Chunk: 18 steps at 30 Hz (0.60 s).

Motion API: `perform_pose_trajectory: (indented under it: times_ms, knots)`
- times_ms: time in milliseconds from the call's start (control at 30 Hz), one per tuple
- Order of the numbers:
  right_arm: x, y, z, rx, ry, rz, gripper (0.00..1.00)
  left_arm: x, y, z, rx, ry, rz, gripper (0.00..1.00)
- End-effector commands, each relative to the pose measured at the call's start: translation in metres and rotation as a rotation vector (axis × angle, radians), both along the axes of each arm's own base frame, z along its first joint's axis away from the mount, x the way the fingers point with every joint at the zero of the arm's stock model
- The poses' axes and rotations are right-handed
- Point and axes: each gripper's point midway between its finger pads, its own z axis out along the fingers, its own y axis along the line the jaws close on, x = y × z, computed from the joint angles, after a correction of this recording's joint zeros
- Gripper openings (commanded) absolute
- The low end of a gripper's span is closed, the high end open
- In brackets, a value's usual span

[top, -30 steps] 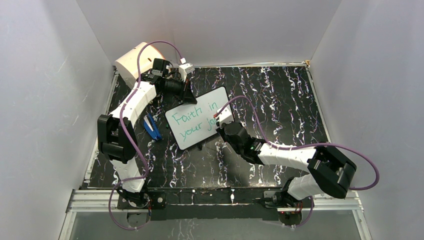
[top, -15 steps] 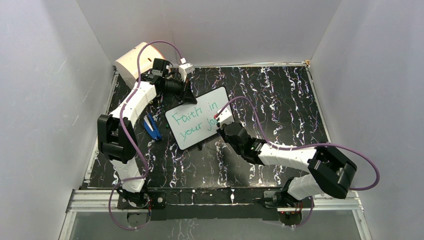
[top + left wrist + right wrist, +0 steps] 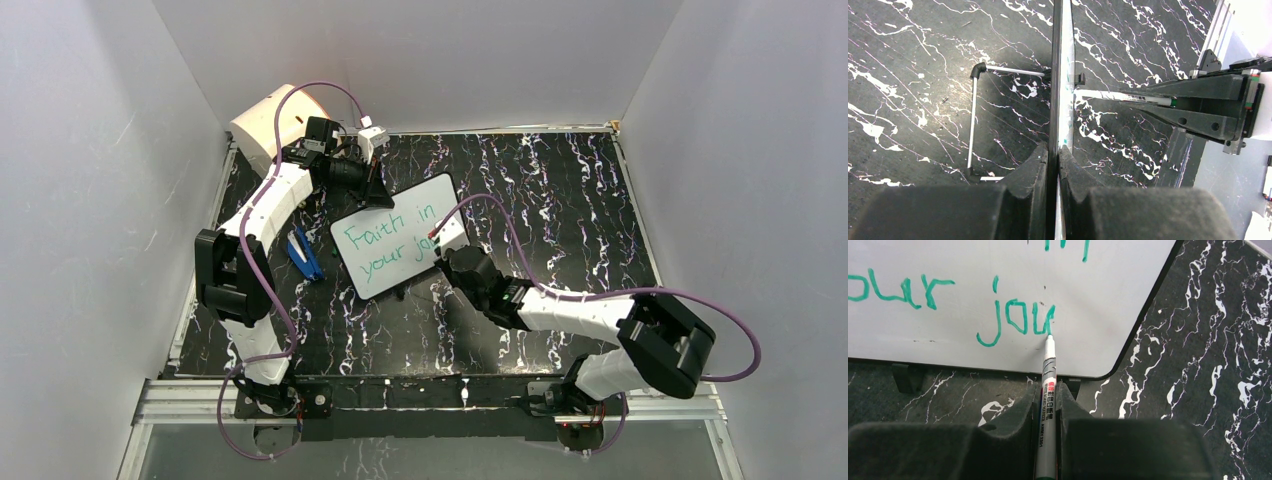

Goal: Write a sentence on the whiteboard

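Note:
The whiteboard (image 3: 400, 262) stands propped up in the middle of the black marbled table. My left gripper (image 3: 376, 193) is shut on its top edge; in the left wrist view the board (image 3: 1061, 75) runs edge-on between the fingertips of that gripper (image 3: 1054, 150). The sentence (image 3: 385, 240) is in green and makes two slanted lines. In the right wrist view its last letters (image 3: 1015, 320) read "jou". My right gripper (image 3: 1048, 390) is shut on a white marker (image 3: 1048, 367), whose green tip touches the board (image 3: 973, 270) at the end of the last letter.
A cream drum (image 3: 265, 125) sits at the back left corner. A blue object (image 3: 305, 255) lies on the table left of the board. The board's wire stand (image 3: 973, 125) sticks out behind it. White walls close in the table (image 3: 560, 200) on three sides.
The right arm has shifted very slightly with the marker at the board's lower right. The left arm and the board have not moved.

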Motion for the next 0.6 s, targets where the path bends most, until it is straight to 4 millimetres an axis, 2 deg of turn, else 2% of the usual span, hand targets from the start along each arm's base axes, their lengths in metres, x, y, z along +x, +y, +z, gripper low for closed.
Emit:
perform_pose_trajectory:
  times_ms: [0, 567]
  knots:
    - [0.005, 0.002, 0.037, 0.110, -0.068, -0.016, 0.00, -0.008, 0.012, -0.039, 0.130, 0.088, 0.028, 0.00]
    - [0.011, 0.006, 0.049, 0.141, -0.105, 0.002, 0.00, -0.008, 0.013, -0.040, 0.137, 0.089, 0.030, 0.00]
